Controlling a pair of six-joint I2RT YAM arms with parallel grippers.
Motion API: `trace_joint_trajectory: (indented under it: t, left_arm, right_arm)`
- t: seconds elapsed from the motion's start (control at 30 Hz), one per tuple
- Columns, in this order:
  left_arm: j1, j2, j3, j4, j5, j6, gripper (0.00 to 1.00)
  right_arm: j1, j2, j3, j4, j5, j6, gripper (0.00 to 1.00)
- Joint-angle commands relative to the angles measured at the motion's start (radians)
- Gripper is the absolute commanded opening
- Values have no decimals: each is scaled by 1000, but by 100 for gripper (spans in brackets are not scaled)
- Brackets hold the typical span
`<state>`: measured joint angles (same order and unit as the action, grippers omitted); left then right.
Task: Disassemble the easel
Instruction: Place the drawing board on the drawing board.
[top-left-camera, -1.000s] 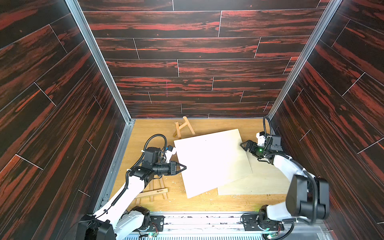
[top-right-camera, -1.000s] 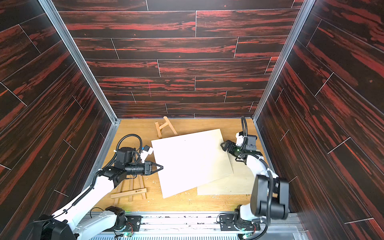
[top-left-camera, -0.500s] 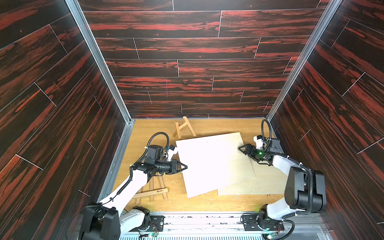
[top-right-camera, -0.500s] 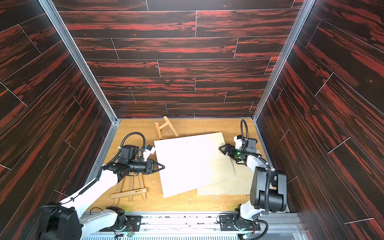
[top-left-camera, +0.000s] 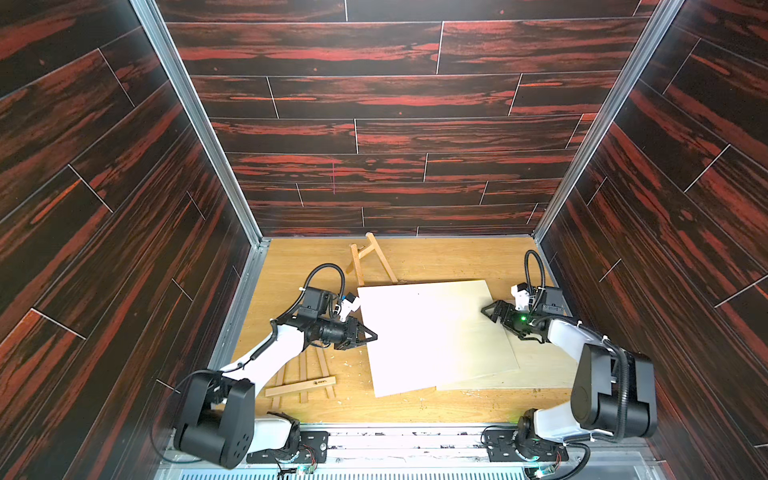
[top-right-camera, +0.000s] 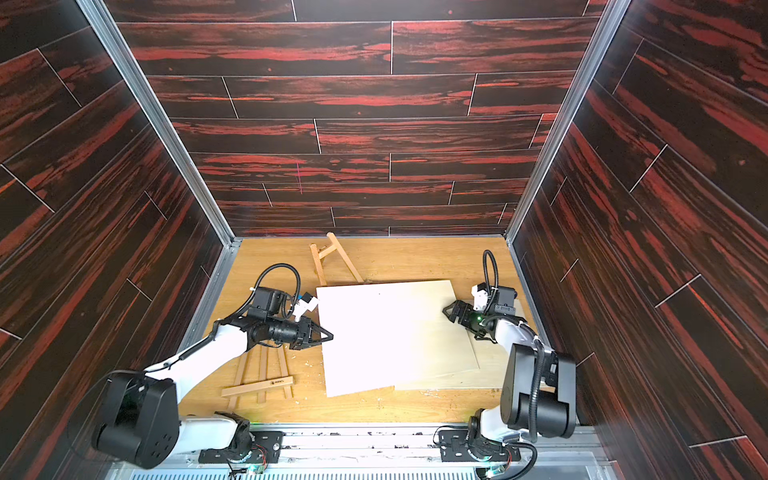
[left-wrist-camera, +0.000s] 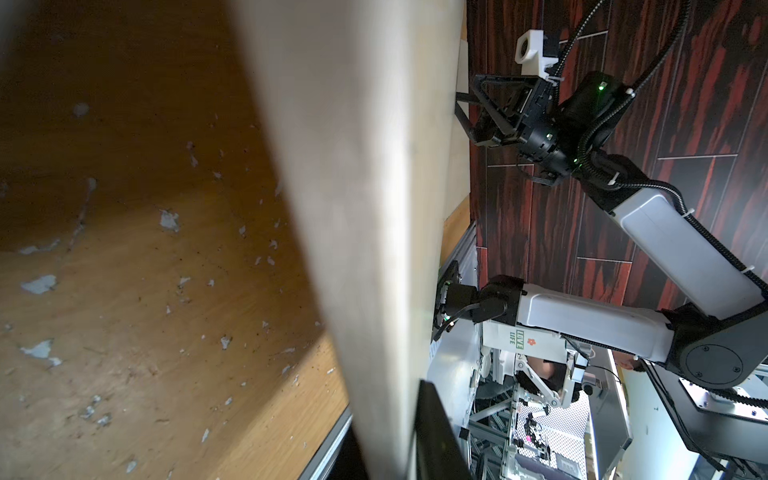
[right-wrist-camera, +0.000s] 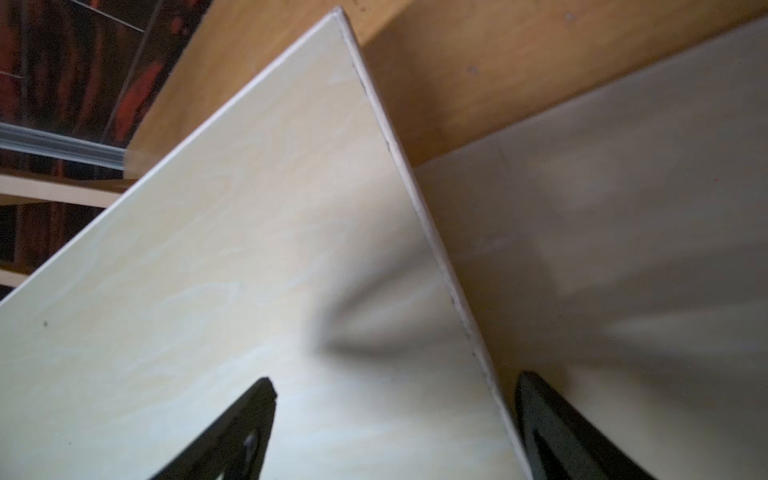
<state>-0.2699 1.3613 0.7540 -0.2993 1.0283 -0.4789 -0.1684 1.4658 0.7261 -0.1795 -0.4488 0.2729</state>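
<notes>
A large pale board (top-left-camera: 428, 336) (top-right-camera: 390, 332) is raised at its left edge, where my left gripper (top-left-camera: 374, 336) (top-right-camera: 330, 336) is shut on it. In the left wrist view the board's edge (left-wrist-camera: 361, 249) runs past one black finger (left-wrist-camera: 436, 436). My right gripper (top-left-camera: 490, 311) (top-right-camera: 451, 311) (right-wrist-camera: 395, 432) stands open at the board's right edge, one finger (right-wrist-camera: 232, 436) over its top face (right-wrist-camera: 249, 249), the other beside the edge. Easel wood lies apart in both top views: an A-shaped piece (top-left-camera: 372, 259) (top-right-camera: 332, 259) at the back and a slatted frame (top-left-camera: 303, 380) (top-right-camera: 259, 384) under my left arm.
A second pale board (top-left-camera: 540, 365) (top-right-camera: 494, 365) (right-wrist-camera: 623, 249) lies flat on the wooden table (top-left-camera: 436, 257) under the raised board's right part. Dark panelled walls close in on three sides. Small pale flakes dot the table (left-wrist-camera: 124, 291) beneath the lifted edge.
The board's far right corner has sunk lower and shifted right. My right gripper has come down along the board's right edge. The left gripper has come down a little.
</notes>
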Motion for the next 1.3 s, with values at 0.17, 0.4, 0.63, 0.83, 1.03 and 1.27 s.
trace_joint_trajectory:
  t: [0.17, 0.4, 0.63, 0.83, 1.03, 1.27]
  left_arm:
    - [-87, 76, 68, 34, -198, 12, 0]
    - [-139, 104, 74, 102, -269, -90, 0]
    - [-199, 139, 42, 251, -328, -224, 0]
    - [-285, 203, 32, 425, -379, -352, 0]
    - [-356, 305, 82, 479, -385, -383, 0]
    - [-400, 413, 166, 507, -393, -401, 0]
  right_arm:
    - [21, -72, 103, -284, 185, 42, 93]
    - [20, -123, 166, -373, 271, 41, 93]
    - [20, -177, 188, -400, 195, 51, 93]
    - [22, -222, 154, -403, -14, 58, 92]
    - [30, -279, 128, -443, -79, 39, 91]
    - [30, -330, 102, -475, -105, 22, 91]
